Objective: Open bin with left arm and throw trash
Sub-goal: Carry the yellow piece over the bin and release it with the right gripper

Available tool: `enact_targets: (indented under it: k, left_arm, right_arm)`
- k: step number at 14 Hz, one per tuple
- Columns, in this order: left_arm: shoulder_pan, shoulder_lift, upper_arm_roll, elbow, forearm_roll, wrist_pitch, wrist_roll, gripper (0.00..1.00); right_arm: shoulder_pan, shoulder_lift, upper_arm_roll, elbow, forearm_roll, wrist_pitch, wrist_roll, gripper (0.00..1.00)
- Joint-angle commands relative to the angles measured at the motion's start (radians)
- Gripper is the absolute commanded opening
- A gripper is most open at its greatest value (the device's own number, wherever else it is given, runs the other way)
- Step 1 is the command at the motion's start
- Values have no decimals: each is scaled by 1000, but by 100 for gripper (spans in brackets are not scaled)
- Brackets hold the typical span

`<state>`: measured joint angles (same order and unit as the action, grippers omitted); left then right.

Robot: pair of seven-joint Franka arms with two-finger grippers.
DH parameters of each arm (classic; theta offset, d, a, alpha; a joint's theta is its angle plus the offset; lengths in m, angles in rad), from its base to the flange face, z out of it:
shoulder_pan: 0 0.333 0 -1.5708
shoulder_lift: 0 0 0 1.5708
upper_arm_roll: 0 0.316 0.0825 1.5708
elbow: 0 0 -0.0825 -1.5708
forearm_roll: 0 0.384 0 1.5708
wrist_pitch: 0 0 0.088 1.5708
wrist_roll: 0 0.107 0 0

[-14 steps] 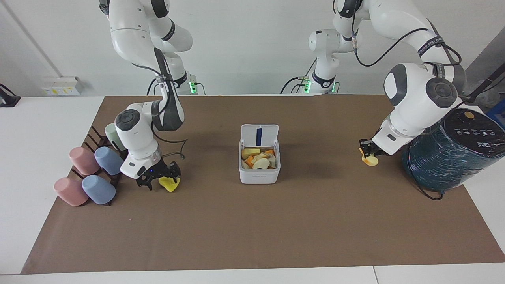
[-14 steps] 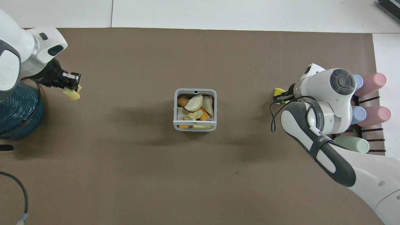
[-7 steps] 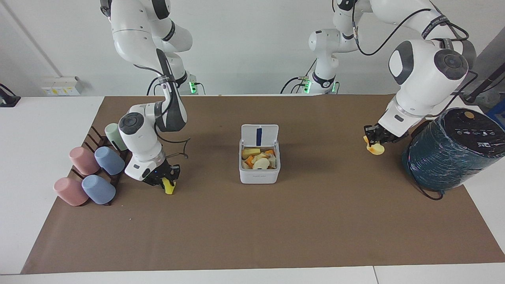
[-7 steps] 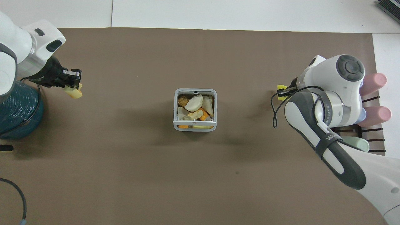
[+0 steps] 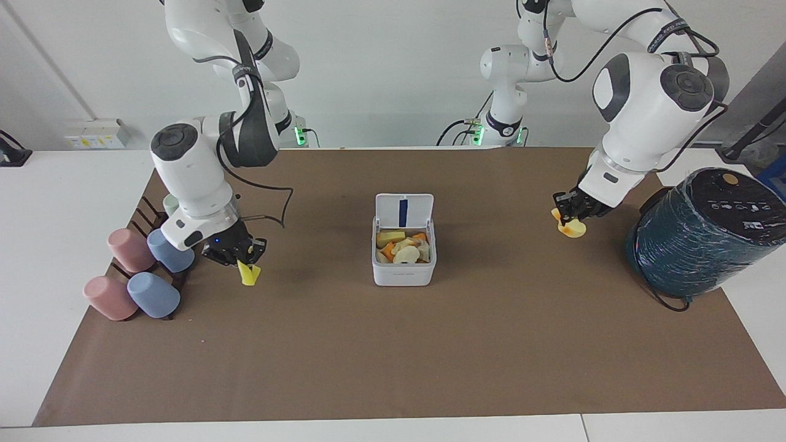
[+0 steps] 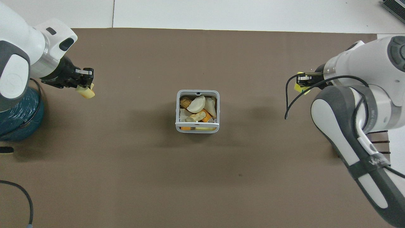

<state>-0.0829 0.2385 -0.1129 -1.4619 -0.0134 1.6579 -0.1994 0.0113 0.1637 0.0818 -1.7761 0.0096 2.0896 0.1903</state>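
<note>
The white bin [image 5: 404, 270] [image 6: 197, 129] stands mid-table with its lid [image 5: 404, 211] raised, and several scraps fill it. My left gripper [image 5: 568, 215] [image 6: 86, 77] is shut on a pale yellow, orange-edged trash wedge [image 5: 572, 229] [image 6: 86, 92]; it hangs above the mat between the bin and the dark teal cylinder. My right gripper [image 5: 242, 255] [image 6: 304, 80] is shut on a bright yellow trash piece [image 5: 249, 274] [image 6: 298, 87], raised above the mat beside the cup rack.
A big dark teal cylinder [image 5: 706, 233] [image 6: 15, 117] stands at the left arm's end of the table. At the right arm's end, a rack holds pink and blue cups [image 5: 138, 273] lying down. A brown mat [image 5: 393, 350] covers the table.
My right gripper closed on the bright yellow piece and lifted it off the mat. My left gripper rose with the pale wedge and shifted toward the bin.
</note>
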Motion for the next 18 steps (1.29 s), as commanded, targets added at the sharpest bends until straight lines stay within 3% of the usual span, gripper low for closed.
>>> enact_targets:
  k: [1,4,6,10,13,14,16,18]
  left_arm:
    - [-12,-15,10,-9,-11,17,-20,0]
    - [-12,-15,10,-11,-13,22,-20,0]
    - [-12,-16,9,-12,-13,23,-20,0]
    - [-12,-16,9,-12,-13,23,-22,0]
    - [-12,-16,9,-12,-13,23,-21,0]
    - [-12,-16,9,-12,-13,25,-22,0]
    - [-12,-16,7,-17,-25,37,-46,0]
    - [-35,-25,1,-50,-45,110,-113,0]
  right_arm:
    - [-4,-61,19,3,23,-81,79,0]
    - [-4,-58,90,4,246,-56,312,0]
    - [34,-35,115,-3,370,4,366,0]
    - [220,88,115,-3,452,287,590,0]
    - [311,141,115,-5,523,383,635,0]
    - [322,151,115,-8,524,388,636,9]
    - [323,143,115,-29,521,370,629,52]
    - [340,137,116,-45,521,368,627,87]
